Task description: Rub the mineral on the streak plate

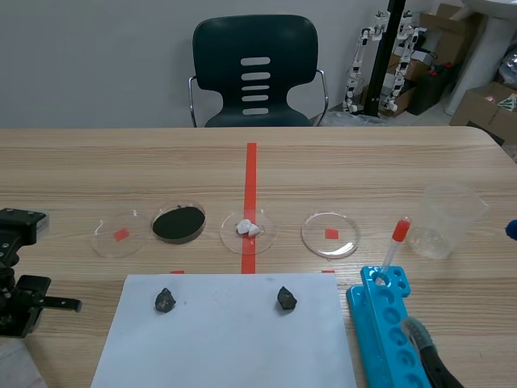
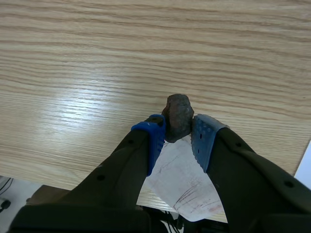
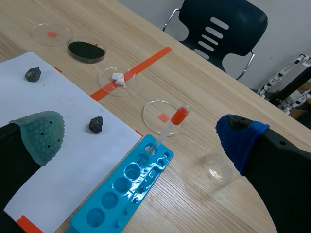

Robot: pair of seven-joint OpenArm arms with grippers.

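Mineral [image 2: 178, 116] sat clamped in the left pincer [image 2: 178, 132] above the streak plate [image 2: 182, 182], likely poised for rubbing; the right pincer [image 3: 140, 133] gaped wide, idle.

Scene view faces the chair [image 1: 218, 73]; right wrist view shares the sheet [image 3: 92, 155].
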